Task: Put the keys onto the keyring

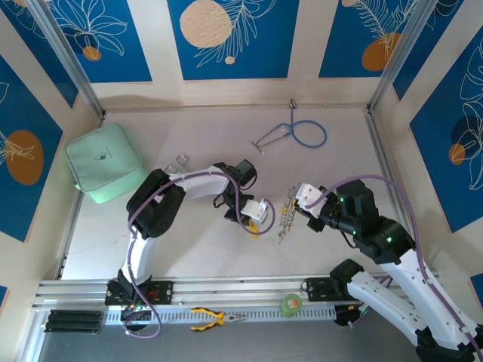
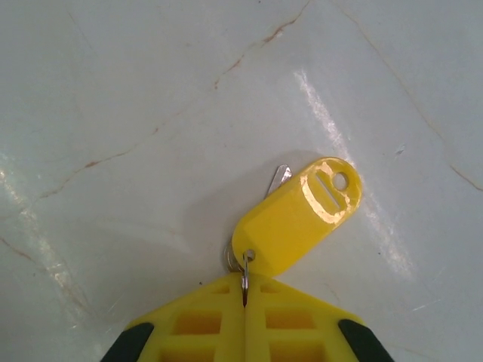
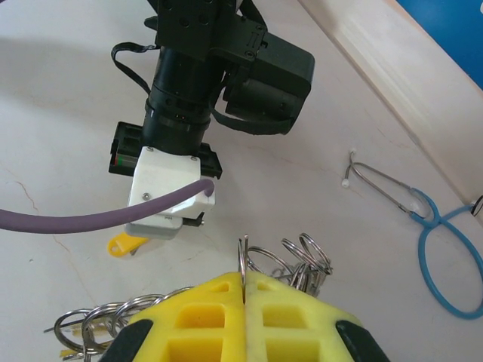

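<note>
A key with a yellow plastic head (image 2: 298, 219) lies on the white table, its metal blade tip (image 2: 279, 179) poking out behind it. My left gripper (image 2: 245, 290) is shut on the small wire loop through that head. From above, the left gripper (image 1: 256, 219) sits mid-table with the yellow key (image 1: 254, 230) under it. The keyring (image 1: 287, 215), a string of small silvery rings, hangs just to its right. My right gripper (image 3: 245, 283) is shut on one upright loop of the keyring (image 3: 302, 260). The yellow key (image 3: 124, 243) peeks out beneath the left wrist.
A blue-tubed stethoscope (image 1: 298, 134) lies at the back. A mint-green pouch (image 1: 104, 162) sits at the left wall. Yellow-handled pliers (image 1: 215, 318) and a green roll (image 1: 291, 305) rest on the near rail. The left arm's black wrist (image 3: 204, 83) stands close ahead of the right gripper.
</note>
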{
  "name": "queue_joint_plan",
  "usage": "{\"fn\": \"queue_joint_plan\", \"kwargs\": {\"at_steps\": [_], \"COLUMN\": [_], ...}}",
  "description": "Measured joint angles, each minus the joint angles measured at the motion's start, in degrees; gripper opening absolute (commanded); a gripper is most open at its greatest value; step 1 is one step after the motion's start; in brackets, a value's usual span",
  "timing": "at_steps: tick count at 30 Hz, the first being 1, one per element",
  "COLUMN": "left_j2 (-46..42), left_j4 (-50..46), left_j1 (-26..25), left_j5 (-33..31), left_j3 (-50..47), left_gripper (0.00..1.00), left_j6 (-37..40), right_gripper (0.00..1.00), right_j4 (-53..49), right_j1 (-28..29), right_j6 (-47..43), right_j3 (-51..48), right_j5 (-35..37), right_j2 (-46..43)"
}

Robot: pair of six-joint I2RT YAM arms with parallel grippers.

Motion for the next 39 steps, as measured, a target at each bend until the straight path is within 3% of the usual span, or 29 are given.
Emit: {"fn": "queue_joint_plan", "kwargs": {"at_steps": [5,11,18,23,31,39], "left_j2": [-3.7,-17.8,-36.1,-44.9,-49.3,-51.5], "left_j4": [0.7,3.7,12.5,20.3,29.9,35.3], "left_j1": [0.0,0.7,2.1,2.2,2.2,2.2], "left_j5": [-4.2,-8.7,-10.3,-10.3,-10.2,-8.2], "left_j3": [-0.7,-7.6,-18.3,-25.1,-30.3,-32.5], "left_gripper": [0.0,0.0,0.0,0.0,0.0,0.0], "left_j6": [-2.8,-7.6,-13.2,-15.0,-15.1,-15.0], "right_gripper": [0.0,0.0,0.0,0.0,0.0,0.0], "right_j4": [-0.5,-0.4,3.3,8.4,18.3,27.0], "right_j1": [0.0,0.0,0.0,0.1,1.9,4.7], "right_j6": [-0.2,-0.4,-1.3,-2.6,-3.5,0.0], "right_j3": [0.0,-0.8,-5.1,-7.8,-10.1,-10.1], "right_j5": [-1.2,-4.7,-14.3,-21.1,-27.8,-29.6], "right_j2": [-0.3,-1.4,-1.1,3.9,13.4,21.5]}}
